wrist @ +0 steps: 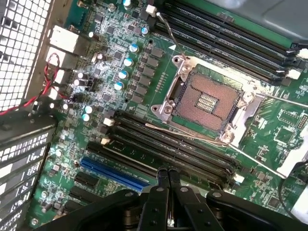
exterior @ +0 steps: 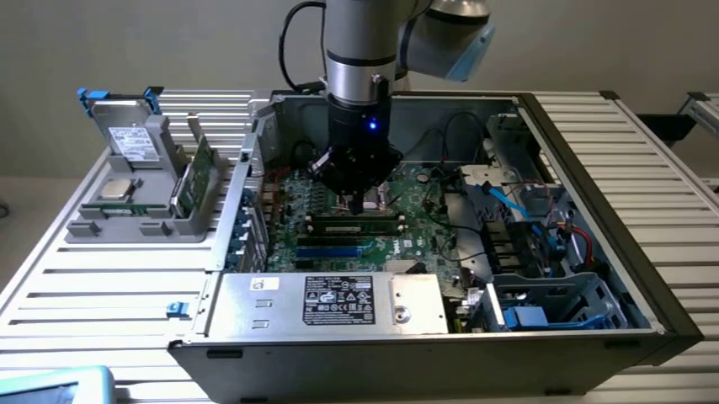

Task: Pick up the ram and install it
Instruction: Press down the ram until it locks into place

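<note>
Fingers [wrist: 160, 185] were pinched together on the end effector [exterior: 355, 204], nothing in them, hovering right over the motherboard's memory slots [wrist: 168, 149]. The ram [exterior: 200, 178] sat well off to its side, upright in the grey holder [exterior: 135, 223] on the table [exterior: 101, 286].

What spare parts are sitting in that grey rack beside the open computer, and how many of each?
Grey metal drive box: 1
Square silver processor chip: 1
Green memory stick: 1
Green expansion card: 1
Total: 4
</note>
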You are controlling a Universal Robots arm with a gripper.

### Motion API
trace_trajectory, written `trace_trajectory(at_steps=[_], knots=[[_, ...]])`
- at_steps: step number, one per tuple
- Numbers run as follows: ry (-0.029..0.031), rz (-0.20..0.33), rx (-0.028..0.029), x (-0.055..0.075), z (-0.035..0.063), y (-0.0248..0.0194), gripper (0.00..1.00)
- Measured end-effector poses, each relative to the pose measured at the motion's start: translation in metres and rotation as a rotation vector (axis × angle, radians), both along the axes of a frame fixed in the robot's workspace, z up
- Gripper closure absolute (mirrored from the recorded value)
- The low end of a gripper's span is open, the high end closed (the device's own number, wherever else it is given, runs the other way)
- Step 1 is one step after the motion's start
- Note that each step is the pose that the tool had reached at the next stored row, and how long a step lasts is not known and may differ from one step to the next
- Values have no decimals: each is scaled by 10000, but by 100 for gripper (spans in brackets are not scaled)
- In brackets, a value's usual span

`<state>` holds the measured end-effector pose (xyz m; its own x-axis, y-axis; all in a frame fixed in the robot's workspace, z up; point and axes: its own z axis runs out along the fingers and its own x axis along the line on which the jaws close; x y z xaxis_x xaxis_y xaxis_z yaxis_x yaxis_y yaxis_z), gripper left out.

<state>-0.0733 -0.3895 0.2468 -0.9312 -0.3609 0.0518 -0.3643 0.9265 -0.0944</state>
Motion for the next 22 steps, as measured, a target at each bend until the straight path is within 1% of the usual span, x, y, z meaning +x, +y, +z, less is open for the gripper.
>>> trace_trajectory(at_steps=[5, 7, 14, 15, 17, 22], knots=[[-4, -751, 1, 0, -1, 0, 89], [-21, -989, 2, 0, -1, 0, 89], [-33, -1736, -6, 0, -1, 0, 89], [-43, -1830, -5, 0, -2, 0, 89], [-93, -1959, -3, 1, -3, 0, 89], [-99, -2176, -34, 1, -1, -4, 89]])
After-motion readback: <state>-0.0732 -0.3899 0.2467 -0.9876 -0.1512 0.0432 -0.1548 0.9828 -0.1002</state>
